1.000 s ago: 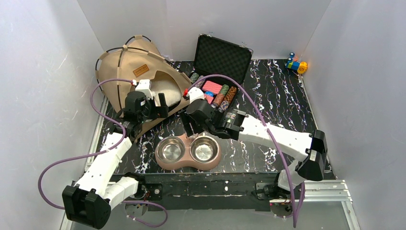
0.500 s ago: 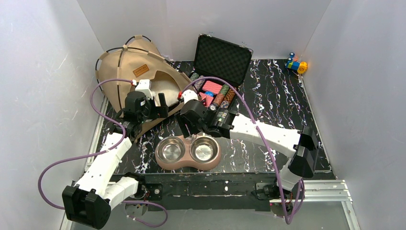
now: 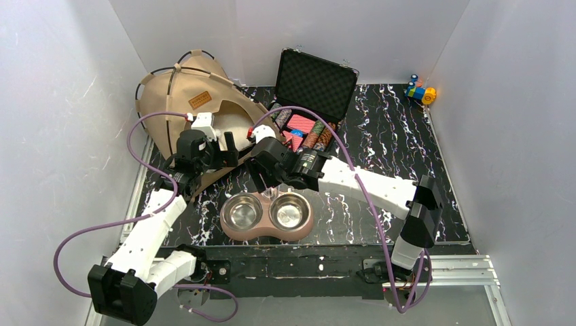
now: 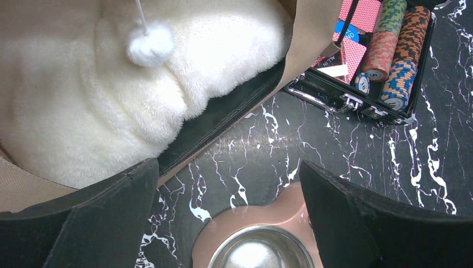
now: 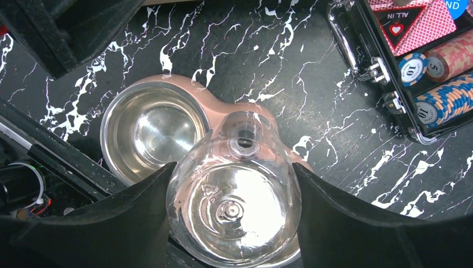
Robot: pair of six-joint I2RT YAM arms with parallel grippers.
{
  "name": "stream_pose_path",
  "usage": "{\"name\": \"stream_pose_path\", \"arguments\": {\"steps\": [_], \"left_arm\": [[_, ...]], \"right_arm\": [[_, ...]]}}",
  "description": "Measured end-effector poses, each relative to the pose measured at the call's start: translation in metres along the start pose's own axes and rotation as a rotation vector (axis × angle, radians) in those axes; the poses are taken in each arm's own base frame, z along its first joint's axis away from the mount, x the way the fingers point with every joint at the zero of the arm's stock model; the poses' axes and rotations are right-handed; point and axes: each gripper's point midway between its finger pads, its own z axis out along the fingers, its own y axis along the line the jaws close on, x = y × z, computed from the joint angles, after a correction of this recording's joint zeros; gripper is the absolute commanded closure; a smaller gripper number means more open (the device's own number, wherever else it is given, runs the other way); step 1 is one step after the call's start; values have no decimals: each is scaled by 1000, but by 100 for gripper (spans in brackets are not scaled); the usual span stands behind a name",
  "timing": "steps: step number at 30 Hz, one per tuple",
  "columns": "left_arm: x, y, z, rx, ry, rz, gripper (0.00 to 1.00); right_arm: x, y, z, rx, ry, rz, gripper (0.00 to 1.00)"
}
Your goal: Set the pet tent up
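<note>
1. The pet tent (image 3: 187, 88) sits in the upper left of the top view, at the counter's (image 3: 387, 142) far left corner. Its tan shell is up and its black poles are bowed. The brown label faces the camera, and the arched entrance opens toward the lower right.
2. Left wrist view: a fluffy white cushion (image 4: 72, 111) fills the upper left, inside the tent. A small white pom-pom (image 4: 149, 44) hangs over it. The tent's tan front edge (image 4: 307, 39) runs diagonally across the frame.
3. My left gripper (image 4: 227, 167) hovers just outside the entrance, with its jaws wide apart and nothing between them.
4. My right gripper (image 5: 233, 170) is clamped on a clear bottle (image 5: 234, 212), held over the pink double bowl (image 5: 220, 106) at centre frame.
5. The open poker chip case (image 3: 316, 81) stands just right of the tent, close to its front edge.
6. Step in hand, as I read it: the shell looks raised, so this is finishing work. That means setting the clear bottle at the pink double bowl.
7. The tent appears to lean toward the left wall, though I can't tell whether its floor lies flat.
8. Next move calls for my right gripper to let go of the bottle at the bowl.
9. My right gripper is occupied, so any two-handed adjustment has to wait until the bottle is set down.
</note>
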Motion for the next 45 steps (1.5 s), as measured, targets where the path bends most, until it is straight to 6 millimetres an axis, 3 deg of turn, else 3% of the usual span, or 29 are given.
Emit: {"name": "stream_pose_path", "arguments": {"steps": [5,8,12,16,24,30,34,37,39,45], "left_arm": [[-1,0,-1,1,-6,0,2],[-1,0,-1,1,-6,-3,2],[-2,0,-2,0,-8,-3,2],[-4,0,-4,0,-17,-4,2],[-7,0,-6,0,-35,-5,2],[-7,0,-6,-1,-37,-5,2],[-7,0,-6,-2,-38,-5,2],[-7,1,-7,-3,-39,-6,2],[-8,0,-7,-2,-40,-8,2],[-9,0,-7,-1,-45,-9,2]], "right_arm": [[0,0,2,1,-4,9,54],[-1,1,3,-1,-19,21,49],[-1,0,3,-4,-25,27,37],[-2,-1,1,-4,-22,23,16],[-4,-3,-10,-5,10,-6,14],[-15,-1,-41,-64,-17,-14,13],[-23,-10,-85,-112,-100,26,13],[-11,-28,-113,-116,-131,91,16],[1,-42,-115,-95,-124,149,18],[90,-93,-66,82,87,289,19]]}}
